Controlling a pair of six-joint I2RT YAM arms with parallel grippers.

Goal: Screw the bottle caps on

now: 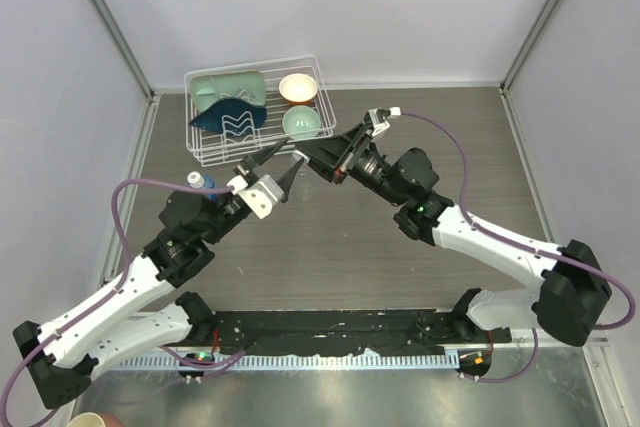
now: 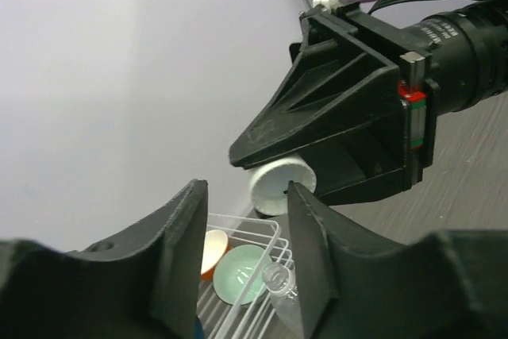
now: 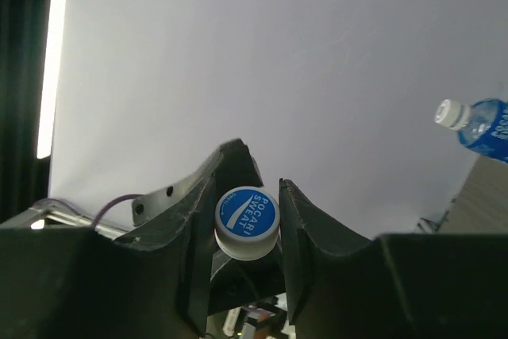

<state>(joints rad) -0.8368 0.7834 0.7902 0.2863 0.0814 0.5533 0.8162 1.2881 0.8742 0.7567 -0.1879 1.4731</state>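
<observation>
My right gripper (image 1: 304, 157) is shut on a white bottle cap with a blue printed top (image 3: 247, 222), held in the air. The cap's white underside shows in the left wrist view (image 2: 282, 186), just beyond my left gripper (image 2: 244, 196). My left gripper (image 1: 272, 165) is open, with its tips facing the right gripper. The plain clear bottle's open mouth (image 2: 279, 280) shows beside my left gripper's right finger; I cannot tell if they touch. The blue-label bottle (image 1: 205, 183) stands by the left arm with a white cap on it (image 3: 452, 113).
A white wire basket (image 1: 200, 137) stands at the back. It holds a cream and orange bowl (image 1: 298, 88), a pale green bowl (image 1: 301, 123), a green dish (image 1: 228, 85) and a dark blue item (image 1: 232, 119). Grey walls close in the table.
</observation>
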